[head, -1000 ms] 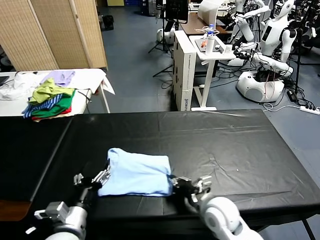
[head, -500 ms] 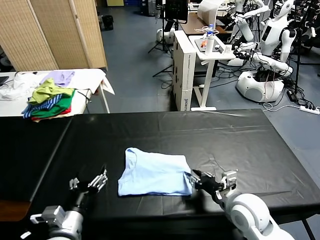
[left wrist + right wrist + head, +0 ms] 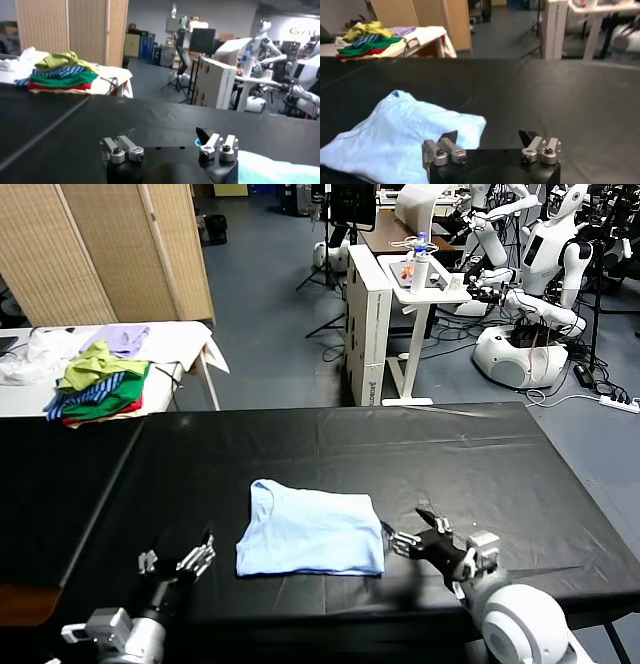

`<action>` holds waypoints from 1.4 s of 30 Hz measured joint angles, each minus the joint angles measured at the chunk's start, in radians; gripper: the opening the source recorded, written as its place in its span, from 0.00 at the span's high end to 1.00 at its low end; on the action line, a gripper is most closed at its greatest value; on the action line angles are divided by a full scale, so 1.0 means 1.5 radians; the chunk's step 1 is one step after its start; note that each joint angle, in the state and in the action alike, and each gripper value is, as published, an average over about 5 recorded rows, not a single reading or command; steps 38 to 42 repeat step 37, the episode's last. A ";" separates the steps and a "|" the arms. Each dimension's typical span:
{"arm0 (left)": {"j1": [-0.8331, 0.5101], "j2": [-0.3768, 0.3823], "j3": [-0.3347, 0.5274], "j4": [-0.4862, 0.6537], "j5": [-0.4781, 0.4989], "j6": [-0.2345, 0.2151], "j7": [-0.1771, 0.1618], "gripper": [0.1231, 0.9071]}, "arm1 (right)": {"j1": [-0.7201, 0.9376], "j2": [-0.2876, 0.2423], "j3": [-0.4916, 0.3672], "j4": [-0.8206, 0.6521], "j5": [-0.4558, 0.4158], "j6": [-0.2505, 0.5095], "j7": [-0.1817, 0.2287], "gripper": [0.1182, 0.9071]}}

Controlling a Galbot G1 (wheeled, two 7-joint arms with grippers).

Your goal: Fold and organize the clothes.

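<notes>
A black table (image 3: 480, 474) fills the foreground; the folded light-blue T-shirt (image 3: 310, 529) lies flat near its front edge. The left gripper (image 3: 178, 562) and right gripper (image 3: 425, 536) flank it, jaws spread, holding nothing. Behind stand a garment pile (image 3: 100, 379), bamboo screens (image 3: 100, 249) and white robots (image 3: 535, 274).

The robot's arms are showing rounded, glossy silver-grey shells in the head view, the right one ending in a large dome-shaped joint housing. The black-bodied left gripper (image 3: 178, 561) and the matching black-bodied right gripper (image 3: 428, 536) are each carrying two silver metal finger mounts. In the wrist views those mounts are showing round socket-head screws on top, and short black wedge-shaped fingertips (image 3: 528, 136) are projecting from them. Small dark holes are dotting the left gripper's matte black base plate.
</notes>
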State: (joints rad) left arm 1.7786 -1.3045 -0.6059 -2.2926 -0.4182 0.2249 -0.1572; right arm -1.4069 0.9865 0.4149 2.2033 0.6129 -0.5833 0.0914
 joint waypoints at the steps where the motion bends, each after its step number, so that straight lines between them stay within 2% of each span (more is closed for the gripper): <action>1: 0.004 0.005 0.003 0.000 -0.001 -0.001 -0.002 0.00 | -0.011 0.001 0.007 0.005 -0.010 0.007 -0.001 0.00; 6: 0.025 0.024 0.012 0.003 -0.007 -0.002 -0.008 0.00 | -0.064 0.009 0.042 0.033 -0.054 0.039 -0.005 0.00; 14: 0.057 0.050 0.007 -0.008 -0.010 -0.019 -0.014 0.00 | -0.148 0.027 0.106 0.086 -0.075 0.083 -0.005 0.00; 21: 0.103 0.046 0.010 -0.038 0.006 -0.036 -0.022 0.00 | -0.229 0.058 0.146 0.125 -0.157 0.184 -0.001 0.00; 28: 0.145 0.039 0.008 -0.066 0.029 -0.037 -0.036 0.00 | -0.325 0.094 0.171 0.134 -0.199 0.278 0.030 0.00; 35: 0.179 0.028 0.008 -0.086 0.047 -0.036 -0.041 0.00 | -0.407 0.124 0.188 0.155 -0.210 0.306 0.045 0.00; 42: 0.184 0.027 0.007 -0.089 0.047 -0.036 -0.041 0.00 | -0.417 0.127 0.189 0.159 -0.210 0.307 0.048 0.00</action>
